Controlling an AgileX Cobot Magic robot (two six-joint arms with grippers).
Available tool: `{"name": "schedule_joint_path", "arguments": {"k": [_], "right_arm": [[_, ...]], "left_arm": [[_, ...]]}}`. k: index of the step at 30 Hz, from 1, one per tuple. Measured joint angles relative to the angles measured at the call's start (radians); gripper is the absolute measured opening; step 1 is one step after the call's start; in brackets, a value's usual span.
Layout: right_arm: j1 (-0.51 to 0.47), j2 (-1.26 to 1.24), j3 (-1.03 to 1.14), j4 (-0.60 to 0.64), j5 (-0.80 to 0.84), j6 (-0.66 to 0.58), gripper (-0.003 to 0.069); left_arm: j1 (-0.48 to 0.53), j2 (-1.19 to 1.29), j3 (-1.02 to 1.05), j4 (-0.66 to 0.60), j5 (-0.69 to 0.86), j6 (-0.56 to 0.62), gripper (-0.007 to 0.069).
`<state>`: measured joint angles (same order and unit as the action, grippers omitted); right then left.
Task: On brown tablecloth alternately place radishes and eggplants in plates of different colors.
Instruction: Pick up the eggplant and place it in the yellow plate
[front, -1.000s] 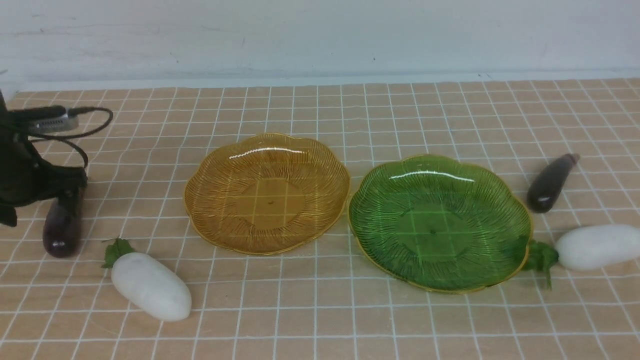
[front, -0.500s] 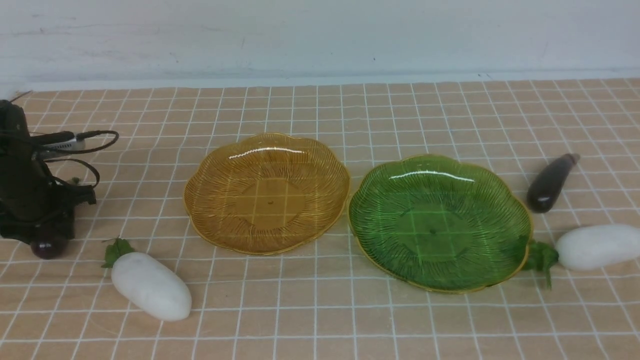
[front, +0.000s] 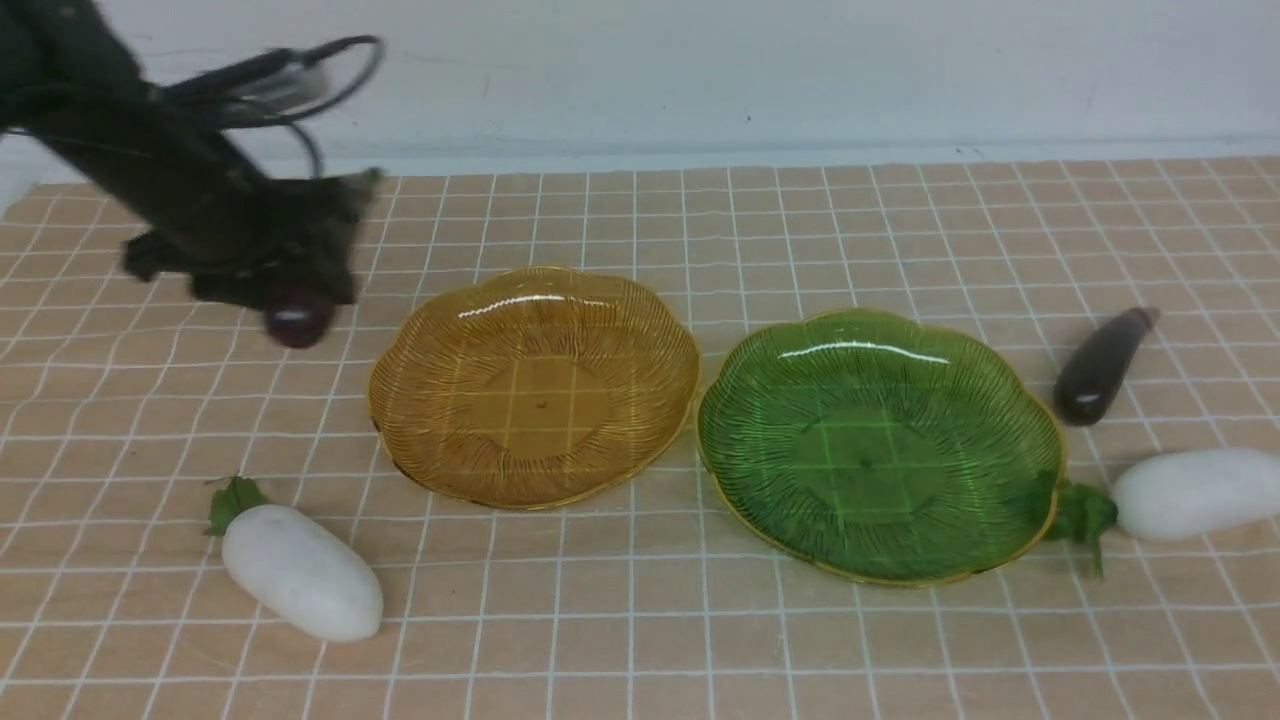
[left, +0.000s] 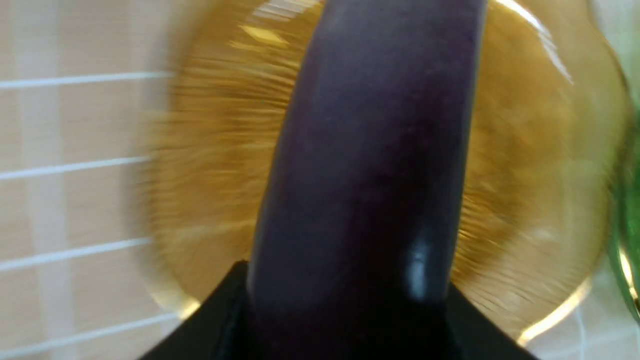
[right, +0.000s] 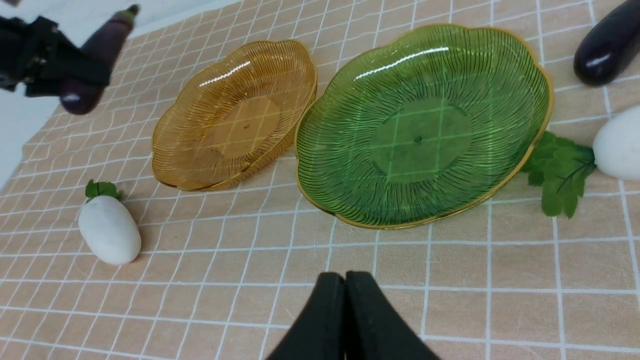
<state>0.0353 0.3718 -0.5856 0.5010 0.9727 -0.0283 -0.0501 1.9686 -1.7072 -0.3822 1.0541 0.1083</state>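
My left gripper (front: 285, 285) is shut on a dark purple eggplant (front: 297, 318) and holds it in the air, just left of the amber plate (front: 450, 400). In the left wrist view the eggplant (left: 370, 150) fills the middle, with the amber plate (left: 525, 165) blurred beneath it. The green plate (front: 880, 445) lies empty to the right. A second eggplant (front: 1103, 365) and a white radish (front: 1195, 492) lie right of it. Another radish (front: 300, 572) lies front left on the brown tablecloth (front: 640, 620). My right gripper (right: 345, 280) hovers shut and empty over the cloth, in front of the green plate (right: 420, 125).
A pale wall (front: 700, 70) closes the far edge of the cloth. The right radish's green leaves (front: 1085, 515) touch the green plate's rim. The left arm's cable (front: 300, 70) loops above the gripper.
The left gripper shut on the eggplant at the far left of the cloth, lifted it and swung it up and right toward the amber plate. The right arm has not moved.
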Motion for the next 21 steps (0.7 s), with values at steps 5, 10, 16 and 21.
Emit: {"name": "schedule_joint_path", "arguments": {"k": [5, 10, 16, 21], "right_arm": [[0.0, 0.029, -0.014, -0.057, -0.001, 0.049, -0.0015], [0.0, 0.14, -0.082, -0.176, 0.031, 0.11, -0.0015], [0.0, 0.359, -0.216, -0.363, 0.085, 0.182, -0.0015], [0.0, 0.541, -0.343, -0.462, 0.112, 0.201, -0.0015]], "left_arm": [[-0.119, 0.047, 0.0, 0.05, -0.02, 0.026, 0.0316], [-0.186, 0.094, 0.0, 0.119, -0.018, -0.007, 0.0379], [-0.21, 0.107, 0.001, 0.154, -0.005, -0.048, 0.0525], [-0.21, 0.104, 0.001, 0.198, 0.061, -0.053, 0.0561]]}}
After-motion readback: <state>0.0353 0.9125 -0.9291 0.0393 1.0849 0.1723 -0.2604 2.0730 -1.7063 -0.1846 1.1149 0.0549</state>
